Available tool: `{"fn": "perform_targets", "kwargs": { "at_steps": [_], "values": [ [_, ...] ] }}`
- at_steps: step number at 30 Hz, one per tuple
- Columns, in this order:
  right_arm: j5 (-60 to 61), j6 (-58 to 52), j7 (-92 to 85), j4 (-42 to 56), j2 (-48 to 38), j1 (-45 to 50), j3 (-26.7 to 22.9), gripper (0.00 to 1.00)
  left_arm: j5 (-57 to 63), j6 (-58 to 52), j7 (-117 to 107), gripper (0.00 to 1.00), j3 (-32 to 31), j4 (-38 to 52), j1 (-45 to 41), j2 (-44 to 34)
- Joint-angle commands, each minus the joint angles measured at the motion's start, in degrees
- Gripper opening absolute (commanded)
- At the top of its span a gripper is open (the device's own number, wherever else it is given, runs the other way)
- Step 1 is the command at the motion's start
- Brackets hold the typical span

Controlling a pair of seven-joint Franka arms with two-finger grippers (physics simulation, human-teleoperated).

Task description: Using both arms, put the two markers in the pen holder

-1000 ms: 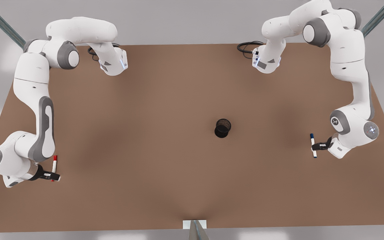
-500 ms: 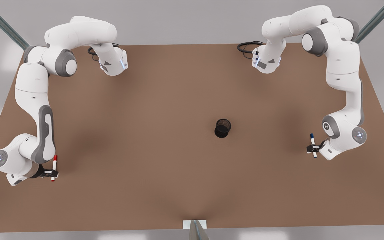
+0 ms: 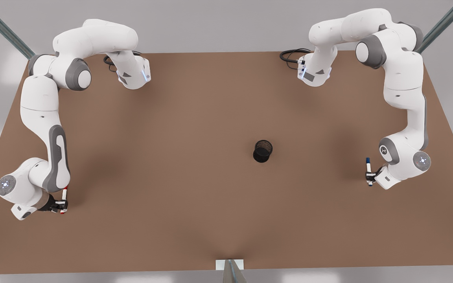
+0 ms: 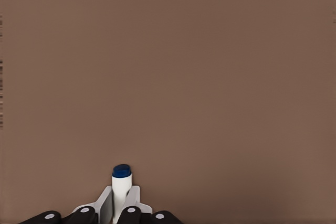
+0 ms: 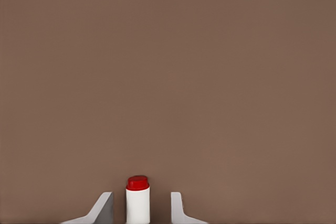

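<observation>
On the brown worktop (image 3: 171, 177), far to the front view's left of the black mesh pen holder (image 3: 262, 151), the right pincer (image 3: 59, 206) has fingers apart around the red-capped marker (image 3: 64, 199). Right of the holder, the left pincer (image 3: 371, 176) is clamped on the blue-capped marker (image 3: 368, 171). Neither marker is in the holder yet

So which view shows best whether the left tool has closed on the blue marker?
The left wrist view: the blue marker stands squeezed between the left tool fingers, which touch its barrel. The front view shows the marker at that tool on its right, too small to judge contact. The right wrist view faces the red marker.
</observation>
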Motion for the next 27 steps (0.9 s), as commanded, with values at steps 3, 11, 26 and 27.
{"fn": "perform_targets", "kwargs": {
  "at_steps": [3,11,26,27],
  "values": [
    [0.1,2.6,-5.4,-0.8,-0.1,0.1,0.0,0.51,-0.5,-0.3,1.1,0.21,-0.1,0.4,-0.7,-0.3],
    [0.2,2.6,-5.1,-0.7,-0.2,0.2,0.3,0.27,-2.5,-24.8,-9.3,0.21,-16.3,12.1,-1.0,-10.1],
    [-0.6,-20.1,13.1,0.8,-19.9,10.4,4.3,0.25,-42.6,-2.0,54.4,0.21,-35.7,3.1,-8.7,-14.0],
    [-0.5,-20.1,13.9,0.8,-20.5,10.7,6.0,0.25,-46.0,-1.0,60.7,0.21,-35.7,1.6,-8.6,-14.1]
  ]
}}
